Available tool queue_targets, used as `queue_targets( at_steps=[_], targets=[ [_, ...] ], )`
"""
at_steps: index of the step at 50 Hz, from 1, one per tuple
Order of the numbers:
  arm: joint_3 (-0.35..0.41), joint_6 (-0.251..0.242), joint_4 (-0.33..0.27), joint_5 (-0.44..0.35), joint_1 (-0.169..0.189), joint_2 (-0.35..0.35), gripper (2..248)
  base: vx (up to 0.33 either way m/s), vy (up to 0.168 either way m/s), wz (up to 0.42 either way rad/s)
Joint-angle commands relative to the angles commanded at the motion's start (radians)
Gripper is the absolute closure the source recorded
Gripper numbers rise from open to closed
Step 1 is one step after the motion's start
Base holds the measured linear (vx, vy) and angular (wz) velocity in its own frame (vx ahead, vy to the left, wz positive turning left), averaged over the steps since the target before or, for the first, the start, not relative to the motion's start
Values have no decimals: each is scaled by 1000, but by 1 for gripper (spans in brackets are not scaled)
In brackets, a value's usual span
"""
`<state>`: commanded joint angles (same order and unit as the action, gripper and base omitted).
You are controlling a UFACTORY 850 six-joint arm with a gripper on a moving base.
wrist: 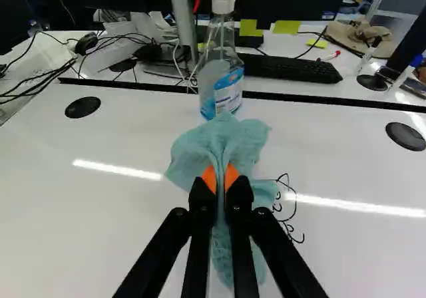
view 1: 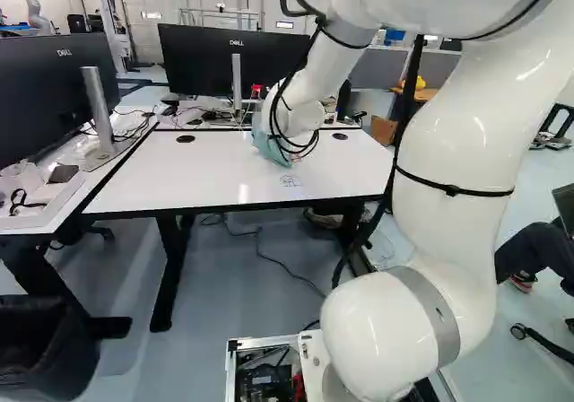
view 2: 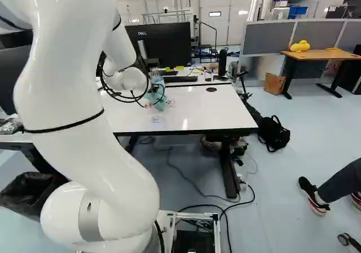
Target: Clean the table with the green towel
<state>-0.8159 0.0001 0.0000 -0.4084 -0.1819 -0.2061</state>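
You have the towel (wrist: 221,142) pinched between both pads of the gripper (wrist: 220,179), its long axis running along the fingers, above the white table (wrist: 113,218); the black scribble (wrist: 290,213) lies just beside it, so a sideways wipe likely suits. Cloth looks blue-green, limp, crumpled, flared ahead.

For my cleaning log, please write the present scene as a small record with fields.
gripper: shut on towel
gripper: above table
towel: green, bunched between both fingers, hanging below them
table: white, still marked
marks: black scribble beside towel; small drawing toward table's near edge
bottle: upright beyond towel
towel pressing on table: cannot tell
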Motion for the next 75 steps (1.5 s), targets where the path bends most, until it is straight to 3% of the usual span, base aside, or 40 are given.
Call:
queue_targets(
  at_steps=[23, 75],
  targets=[
    [0, 0, 0, 13, 0, 0, 215, 0, 0, 0],
    [0, 0, 0, 194, 0, 0, 215, 0, 0, 0]
  ],
)
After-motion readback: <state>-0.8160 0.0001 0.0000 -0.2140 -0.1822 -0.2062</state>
